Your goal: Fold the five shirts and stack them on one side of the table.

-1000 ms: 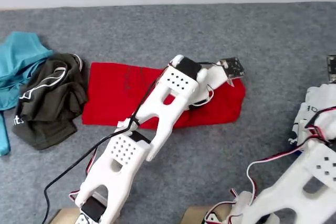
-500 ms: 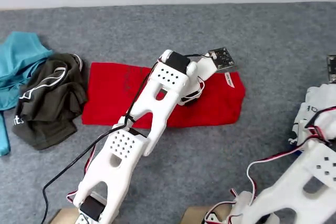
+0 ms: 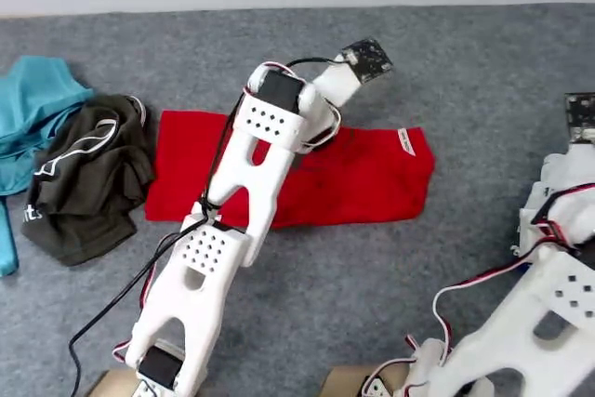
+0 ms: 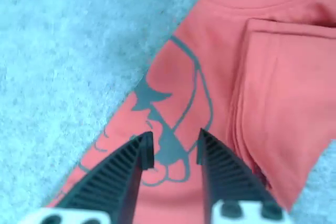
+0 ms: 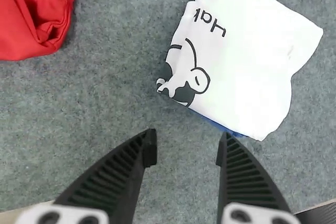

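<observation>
The red shirt lay flat across the middle of the grey table, folded into a long band, with the left arm stretched over it. In the left wrist view the left gripper stood over the dark drawing printed on that shirt. Its jaws were parted by a narrow gap and held nothing. The cloth sat below the fingertips rather than between them (whether the tips touched the fabric could not be told). A folded layer of the same shirt made a raised edge just beside the drawing, off to one side of the jaws.

The right gripper hung over bare table cloth with its jaws wide apart and empty. A folded white shirt, marked with a black drawing, lay just beyond its fingertips and outside the gap. A thin blue edge showed from under the white shirt's near side. A corner of the red shirt appeared farther off in that same view, well apart from the white one.

On the left arm's side of the table, a dark olive shirt lay crumpled just beside the red shirt's end. A teal shirt lay bunched against it at the table's edge.
</observation>
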{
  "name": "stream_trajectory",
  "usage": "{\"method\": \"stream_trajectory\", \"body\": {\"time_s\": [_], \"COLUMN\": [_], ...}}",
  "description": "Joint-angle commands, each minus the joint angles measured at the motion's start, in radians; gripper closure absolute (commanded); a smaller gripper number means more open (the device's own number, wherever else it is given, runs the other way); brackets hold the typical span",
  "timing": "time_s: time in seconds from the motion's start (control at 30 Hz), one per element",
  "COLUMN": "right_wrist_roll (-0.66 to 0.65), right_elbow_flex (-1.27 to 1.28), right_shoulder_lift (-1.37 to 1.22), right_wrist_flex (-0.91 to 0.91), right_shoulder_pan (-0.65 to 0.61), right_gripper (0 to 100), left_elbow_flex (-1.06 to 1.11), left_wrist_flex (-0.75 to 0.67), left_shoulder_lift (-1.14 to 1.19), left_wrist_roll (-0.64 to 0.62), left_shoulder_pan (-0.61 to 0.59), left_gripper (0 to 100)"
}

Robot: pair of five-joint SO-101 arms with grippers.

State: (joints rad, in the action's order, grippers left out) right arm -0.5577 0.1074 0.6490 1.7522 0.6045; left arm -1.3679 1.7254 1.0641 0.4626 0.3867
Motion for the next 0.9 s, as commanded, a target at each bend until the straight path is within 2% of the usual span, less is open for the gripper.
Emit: {"method": "stream_trajectory", "body": {"time_s": [0.0,0.17,0.43,0.7,0.87], "right_wrist_roll": [0.006,0.006,0.006,0.006,0.005], "right_elbow_flex": [-0.014,-0.014,-0.014,-0.014,-0.014], "right_shoulder_lift": [0.024,0.018,0.016,0.016,0.016], "right_wrist_flex": [0.005,0.005,0.005,0.005,0.005], "right_shoulder_pan": [-0.012,-0.012,-0.012,-0.012,-0.012], "right_gripper": [80.0,80.0,80.0,80.0,80.0], "left_elbow_flex": [-0.004,0.177,0.622,0.699,0.699], "left_wrist_flex": [0.031,0.032,0.026,-0.089,-0.109], "left_shoulder_lift": [-0.054,-0.193,-0.419,-0.292,-0.236], "left_wrist_roll": [-0.028,-0.048,-0.044,-0.04,-0.04], "left_shoulder_pan": [-0.009,0.035,0.103,0.006,0.0], "left_gripper": [86,86,86,91,91]}}
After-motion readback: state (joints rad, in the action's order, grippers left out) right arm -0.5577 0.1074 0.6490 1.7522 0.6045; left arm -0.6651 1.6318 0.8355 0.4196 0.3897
